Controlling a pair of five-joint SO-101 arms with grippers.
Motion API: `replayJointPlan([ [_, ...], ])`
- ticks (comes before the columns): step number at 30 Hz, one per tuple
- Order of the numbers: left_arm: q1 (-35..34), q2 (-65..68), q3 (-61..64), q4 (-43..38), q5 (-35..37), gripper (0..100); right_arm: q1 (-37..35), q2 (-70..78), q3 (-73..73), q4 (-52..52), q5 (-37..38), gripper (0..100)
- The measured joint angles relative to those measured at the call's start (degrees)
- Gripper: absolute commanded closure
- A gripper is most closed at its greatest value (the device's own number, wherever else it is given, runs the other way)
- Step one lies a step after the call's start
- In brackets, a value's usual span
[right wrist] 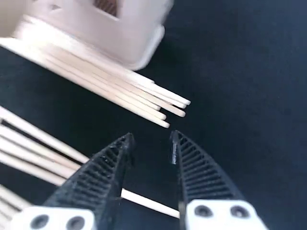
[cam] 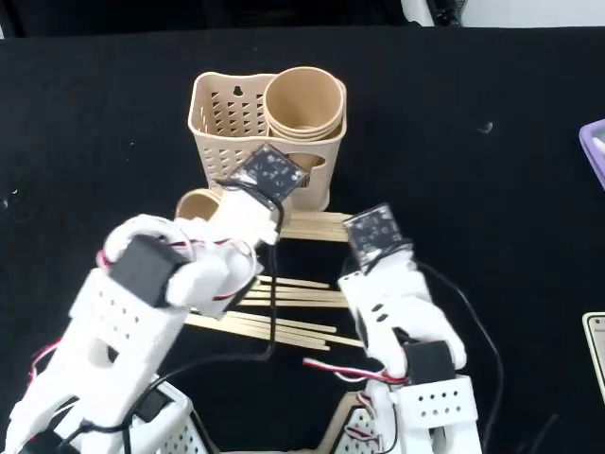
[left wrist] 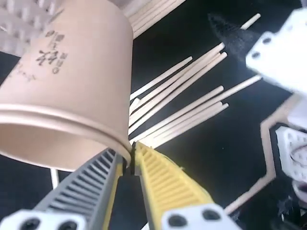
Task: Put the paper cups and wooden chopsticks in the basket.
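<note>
My left gripper is shut on the rim of a tan paper cup, which is held tilted in the air just in front of the basket. The same cup peeks out beside the left arm. The beige perforated basket holds stacked paper cups in its right compartment. A bundle of wooden chopsticks lies against the basket's base. My right gripper hovers open just short of that bundle's ends. More chopsticks lie scattered between the arms.
The table is covered in black cloth. A purple object sits at the right edge, with a pale item below it. The right arm's white body stands close to the scattered sticks.
</note>
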Motion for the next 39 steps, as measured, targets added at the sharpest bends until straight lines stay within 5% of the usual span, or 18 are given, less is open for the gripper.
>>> replayJointPlan([
  [9,-1.67,-0.26,-21.71,6.15,-1.32,97,7.12,0.0,-0.35,0.0,-4.84,88.1],
  [12,-1.58,0.0,-27.16,4.04,-0.88,97,7.21,0.0,-0.35,0.0,-5.63,99.5],
  [23,-1.67,18.9,-38.59,-5.54,0.35,97,7.38,0.0,-0.35,0.0,-6.95,98.7],
  [32,-1.67,37.27,-64.53,5.89,-1.23,97,7.38,0.0,-0.35,0.0,-6.95,98.7],
  [39,-1.41,37.71,-64.53,6.42,-7.74,97,7.38,0.0,-0.35,0.0,-6.95,98.7],
])
